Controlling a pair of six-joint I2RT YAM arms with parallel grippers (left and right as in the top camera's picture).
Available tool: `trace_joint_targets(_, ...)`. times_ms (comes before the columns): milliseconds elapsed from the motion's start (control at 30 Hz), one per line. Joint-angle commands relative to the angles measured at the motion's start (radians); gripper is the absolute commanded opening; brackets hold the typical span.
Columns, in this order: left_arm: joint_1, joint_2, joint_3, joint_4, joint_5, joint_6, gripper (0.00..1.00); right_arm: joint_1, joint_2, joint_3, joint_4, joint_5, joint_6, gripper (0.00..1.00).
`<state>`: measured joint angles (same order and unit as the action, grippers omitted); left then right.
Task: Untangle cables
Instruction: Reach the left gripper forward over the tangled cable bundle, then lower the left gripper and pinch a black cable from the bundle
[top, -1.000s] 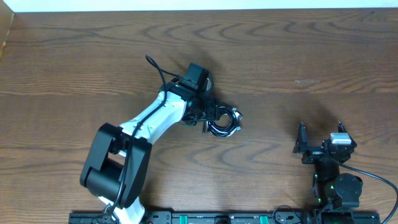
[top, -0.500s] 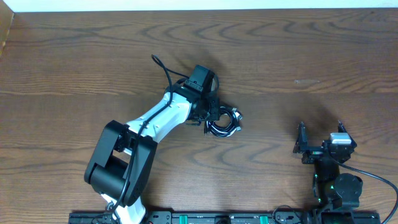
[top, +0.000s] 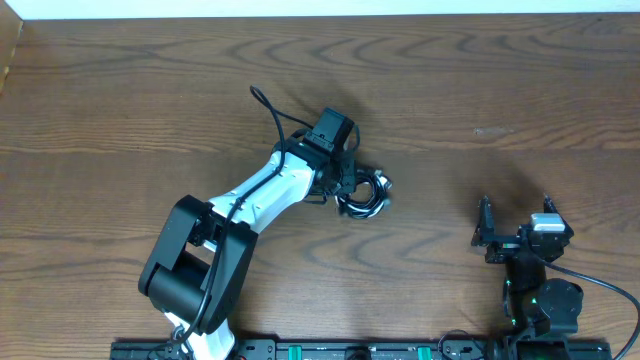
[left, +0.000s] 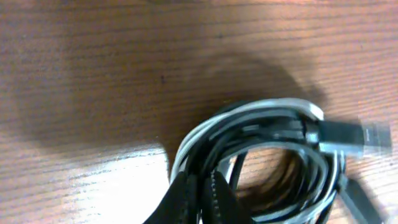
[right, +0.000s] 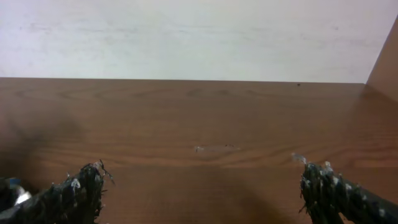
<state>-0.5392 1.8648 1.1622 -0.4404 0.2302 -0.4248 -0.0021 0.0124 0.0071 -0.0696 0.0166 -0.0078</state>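
Note:
The cables (top: 367, 195) lie as one small tangled coil of black and white cords at the table's middle. In the left wrist view the cables (left: 273, 143) loop tightly together, with a black plug (left: 348, 135) sticking out to the right. My left gripper (top: 345, 186) sits at the coil's left edge. Its fingers (left: 186, 198) are shut, pinching strands at the near side of the coil. My right gripper (top: 516, 206) rests near the front right, far from the coil. It stands open (right: 202, 186) over bare wood, and nothing is between its fingertips.
The left arm's own thick black cable (top: 266, 108) arches up behind its wrist. A black rail (top: 330, 350) runs along the table's front edge. A pale wall (right: 199, 37) borders the far side, and a wooden panel edge (top: 8, 50) shows at the far left.
The left gripper has slid slightly right and closed on the coil's strands. The coil has tightened a little. The right arm has not moved.

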Motion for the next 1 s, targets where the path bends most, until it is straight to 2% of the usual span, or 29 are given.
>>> trace_joint_targets(0, -0.003, 0.004, 0.010, 0.002, -0.005, -0.003, 0.07, 0.005, -0.006, -0.002, -0.003, 0.007, 0.010, 0.99)
trace_joint_targets(233, -0.004, -0.185, 0.064, 0.003, 0.100, -0.004, 0.07, 0.005, -0.006, -0.002, -0.003, 0.007, 0.010, 0.99)
trace_joint_targets(567, -0.004, -0.529, 0.067, 0.020, 0.098, -0.003, 0.08, 0.005, -0.006, -0.002, -0.003, 0.007, 0.010, 0.99)
trace_joint_targets(767, -0.004, -0.544, 0.065, 0.003, 0.099, -0.005, 0.07, 0.005, -0.006, -0.002, -0.003, 0.007, 0.010, 0.99)
trace_joint_targets(967, -0.039, -0.451, 0.055, -0.013, 0.099, -0.027, 0.08, 0.005, -0.006, -0.002, -0.003, 0.007, 0.010, 0.99)
